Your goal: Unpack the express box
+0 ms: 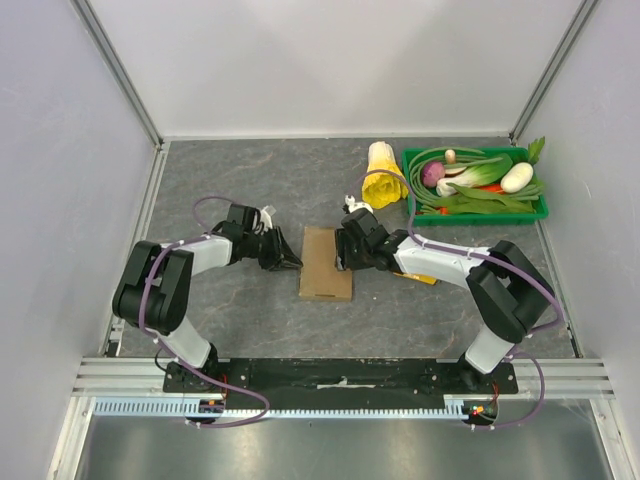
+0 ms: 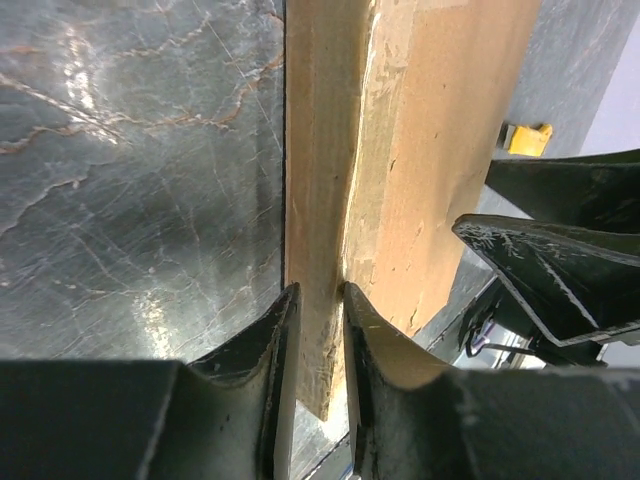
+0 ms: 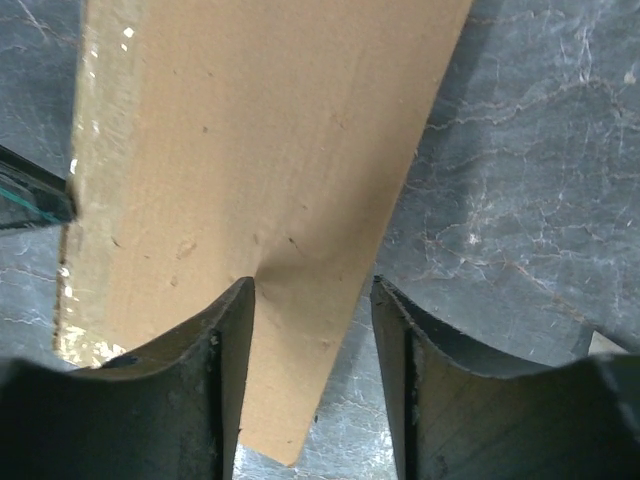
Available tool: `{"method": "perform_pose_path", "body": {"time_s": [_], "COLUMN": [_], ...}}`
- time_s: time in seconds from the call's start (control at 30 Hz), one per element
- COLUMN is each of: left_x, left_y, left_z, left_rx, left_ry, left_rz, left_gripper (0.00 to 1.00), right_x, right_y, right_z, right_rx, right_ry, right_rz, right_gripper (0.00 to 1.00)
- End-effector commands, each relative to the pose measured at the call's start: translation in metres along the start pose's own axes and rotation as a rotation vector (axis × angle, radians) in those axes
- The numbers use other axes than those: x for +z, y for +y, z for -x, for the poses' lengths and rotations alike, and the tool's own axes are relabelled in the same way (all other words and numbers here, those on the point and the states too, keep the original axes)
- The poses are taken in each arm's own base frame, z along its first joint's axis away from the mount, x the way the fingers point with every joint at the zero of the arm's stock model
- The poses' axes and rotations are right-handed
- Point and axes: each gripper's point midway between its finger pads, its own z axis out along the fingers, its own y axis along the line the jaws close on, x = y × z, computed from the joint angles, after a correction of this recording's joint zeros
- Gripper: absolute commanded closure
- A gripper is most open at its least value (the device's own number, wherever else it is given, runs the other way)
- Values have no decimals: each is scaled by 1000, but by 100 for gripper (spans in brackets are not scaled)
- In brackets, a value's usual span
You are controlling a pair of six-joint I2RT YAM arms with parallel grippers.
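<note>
The express box lies flat and closed on the grey table between the two arms. My left gripper is at its left edge. In the left wrist view the left gripper is partly open over the thin cardboard side edge of the box. My right gripper is at the box's right edge. In the right wrist view the right gripper is open over the box's lid, with its left finger pressing a dent into the cardboard. The box's contents are hidden.
A green tray full of vegetables stands at the back right. A yellow bundle lies just left of it. A yellow item shows under the right arm. White walls enclose the table.
</note>
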Motion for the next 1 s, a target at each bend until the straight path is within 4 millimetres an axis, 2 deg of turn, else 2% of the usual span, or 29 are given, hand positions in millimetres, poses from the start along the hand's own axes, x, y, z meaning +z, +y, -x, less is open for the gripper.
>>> {"method": "perform_pose_path", "body": {"time_s": [0.0,0.3,0.47,0.67,0.97], "left_x": [-6,-3,-3,-5,0], "left_y": [-2,13,10,-1,4], "left_z": [13,1,1,4,-1], "left_rx": [-18,-112,-108,-70,-105], "left_ry": [-30,14,13,7,22], "left_rz": [-39,-45,-63,-116,-120], "left_gripper": [73,82,82,76,66], "right_x": [4,11,10,11,13], "right_y": [-5,-17,-17,-16,-15], "right_z": [-10,-25,-25,-25,-28], "right_rx": [34,59,59,64,75], "right_ry": [8,52,54,54,65], "right_rz": [-24,-78,-78,-70,-64], "right_gripper": [46,58,59,59,59]}}
